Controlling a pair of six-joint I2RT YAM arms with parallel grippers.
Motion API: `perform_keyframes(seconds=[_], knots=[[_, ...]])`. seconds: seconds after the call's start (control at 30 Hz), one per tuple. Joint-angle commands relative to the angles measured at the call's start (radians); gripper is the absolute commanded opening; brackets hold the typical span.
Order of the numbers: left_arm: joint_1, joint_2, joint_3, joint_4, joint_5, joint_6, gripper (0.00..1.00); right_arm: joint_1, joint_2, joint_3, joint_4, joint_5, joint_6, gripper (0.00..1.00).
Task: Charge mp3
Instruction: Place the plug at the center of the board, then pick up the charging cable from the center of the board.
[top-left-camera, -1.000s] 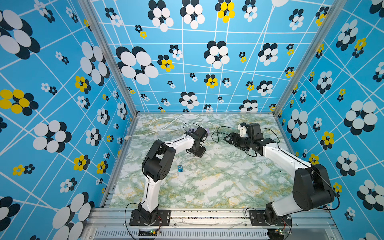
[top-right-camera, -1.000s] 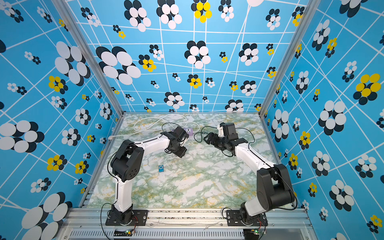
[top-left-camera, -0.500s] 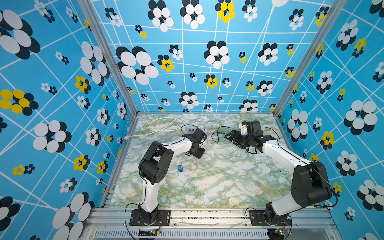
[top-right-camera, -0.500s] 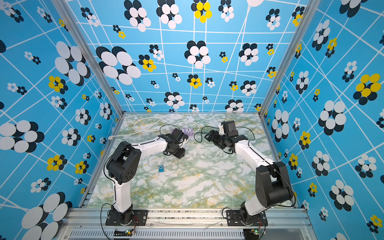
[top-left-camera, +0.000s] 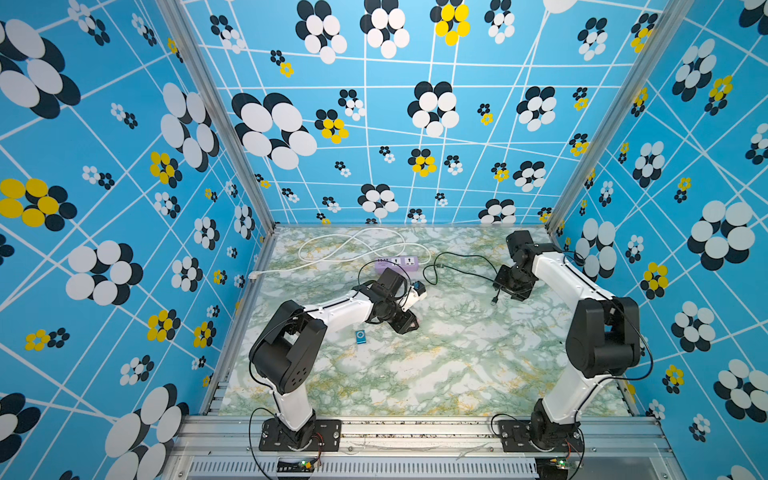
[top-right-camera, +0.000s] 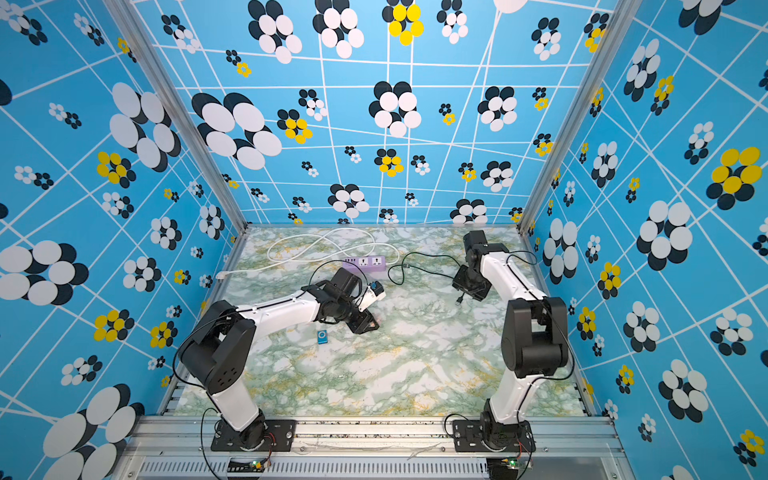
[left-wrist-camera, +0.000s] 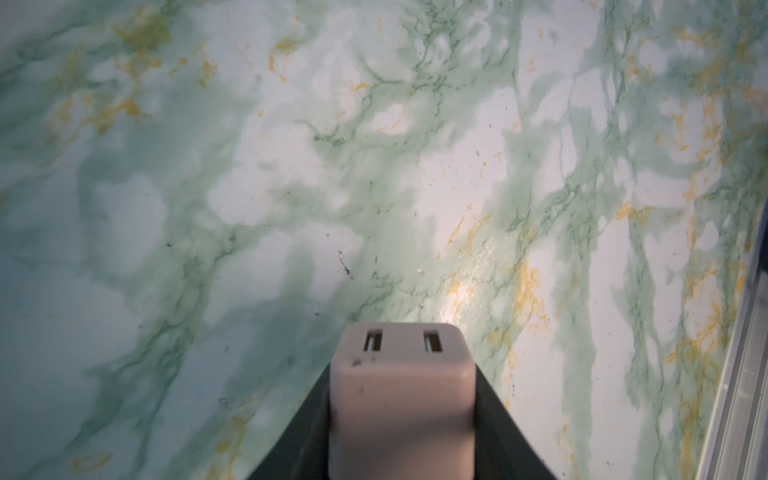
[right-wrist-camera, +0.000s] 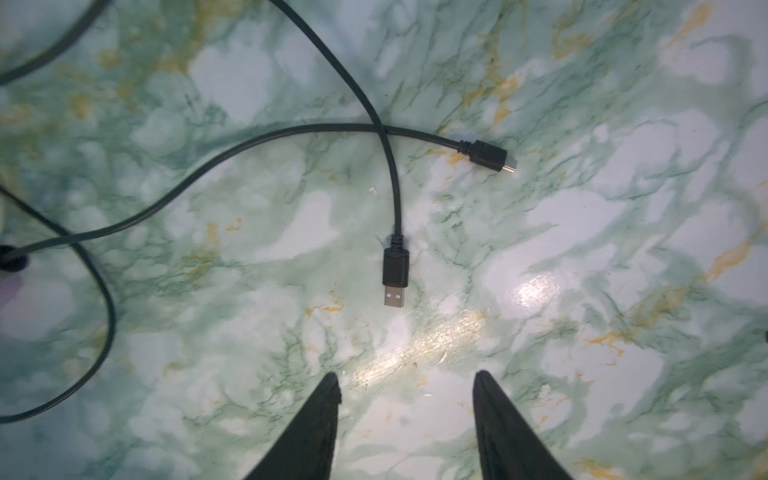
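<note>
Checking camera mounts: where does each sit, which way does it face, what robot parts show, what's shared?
Top views: stereo head high at the front, looking down and back at the marble table; both arms whole.
Left wrist: on the left arm, looking past the left gripper at the table; gripper shut on pinkish cube charger.
Right wrist: on the right arm, looking down at the black USB cable; open right gripper tips show.
Shared: mp3 in both top views; the cable's USB-A plug in right wrist and top views.
</note>
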Motion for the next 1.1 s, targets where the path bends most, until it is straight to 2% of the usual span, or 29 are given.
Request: perform_keyframes(seconds=[0.0, 0.07, 0.3, 0.43, 0.6, 0.8, 0.93, 1.07], knots=[[-0.024, -0.066, -0.029, 0.017, 0.011, 0.111, 0.36, 0.003, 0.145, 0.181, -0.238, 0.1, 0.013, 0.45], [-0.029, -0.066, -0.022, -0.01, -0.048, 0.132, 0.37, 0.008, 0.213, 0.264, -0.271, 0.092, 0.016, 0.43], [-0.037, -0.048, -0.019, -0.045, -0.129, 0.141, 0.37, 0.001, 0.317, 0.342, -0.22, 0.045, 0.023, 0.4], [-0.053, -0.005, 0.017, -0.078, -0.186, 0.134, 0.37, -0.016, 0.369, 0.351, -0.137, 0.006, -0.067, 0.39], [-0.067, 0.038, 0.052, -0.091, -0.255, 0.118, 0.37, -0.032, 0.411, 0.389, -0.117, 0.037, -0.176, 0.37], [-0.067, 0.058, 0.067, -0.095, -0.258, 0.106, 0.37, -0.056, 0.436, 0.42, -0.083, 0.008, -0.297, 0.33], [-0.067, 0.056, 0.062, -0.086, -0.254, 0.1, 0.37, -0.06, 0.479, 0.443, -0.093, -0.037, -0.322, 0.3], [-0.067, 0.063, 0.059, -0.07, -0.255, 0.089, 0.37, -0.06, 0.492, 0.424, -0.058, -0.047, -0.324, 0.2]])
